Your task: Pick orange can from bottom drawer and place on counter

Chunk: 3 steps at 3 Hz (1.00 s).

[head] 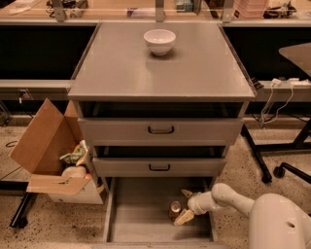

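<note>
The orange can [175, 209] stands upright on the floor of the open bottom drawer [141, 219], right of its middle. My gripper [183, 206] reaches into the drawer from the right on its white arm. It is open, with one pale finger behind the can and one in front [184, 217]. The fingers sit just to the can's right side, close to it. The counter [160, 68] is the grey cabinet top above, with a white bowl [159, 41] near its back edge.
Two closed-looking drawer fronts with black handles [161, 130] sit above the open drawer. An open cardboard box [53, 155] with trash stands at the cabinet's left. A chair base [286, 165] stands on the floor at the right. A wooden bench [146, 9] runs along the back.
</note>
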{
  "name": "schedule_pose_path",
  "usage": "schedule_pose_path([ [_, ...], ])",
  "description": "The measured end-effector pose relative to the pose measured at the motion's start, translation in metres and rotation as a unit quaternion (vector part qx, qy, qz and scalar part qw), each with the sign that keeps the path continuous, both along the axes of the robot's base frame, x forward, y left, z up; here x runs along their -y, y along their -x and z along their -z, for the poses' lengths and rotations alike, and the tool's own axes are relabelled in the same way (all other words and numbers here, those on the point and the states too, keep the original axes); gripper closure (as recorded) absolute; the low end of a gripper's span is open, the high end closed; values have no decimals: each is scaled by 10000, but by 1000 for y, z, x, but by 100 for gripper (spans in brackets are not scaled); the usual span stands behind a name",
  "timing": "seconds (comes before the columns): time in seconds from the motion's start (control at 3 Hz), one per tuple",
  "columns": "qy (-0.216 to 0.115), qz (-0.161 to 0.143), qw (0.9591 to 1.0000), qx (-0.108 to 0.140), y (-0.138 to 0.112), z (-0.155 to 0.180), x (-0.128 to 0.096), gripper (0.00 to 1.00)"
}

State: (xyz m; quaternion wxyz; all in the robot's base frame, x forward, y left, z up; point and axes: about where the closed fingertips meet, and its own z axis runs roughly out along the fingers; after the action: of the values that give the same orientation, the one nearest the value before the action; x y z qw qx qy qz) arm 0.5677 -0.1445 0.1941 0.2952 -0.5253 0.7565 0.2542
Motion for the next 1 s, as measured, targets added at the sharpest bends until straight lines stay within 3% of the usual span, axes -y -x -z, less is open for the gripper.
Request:
schedule_pose_path([
  [0.67, 17, -4, 10000, -78, -1, 7, -4, 50],
  [1.0, -66, -84, 9999, -18, 5, -6, -11, 73],
])
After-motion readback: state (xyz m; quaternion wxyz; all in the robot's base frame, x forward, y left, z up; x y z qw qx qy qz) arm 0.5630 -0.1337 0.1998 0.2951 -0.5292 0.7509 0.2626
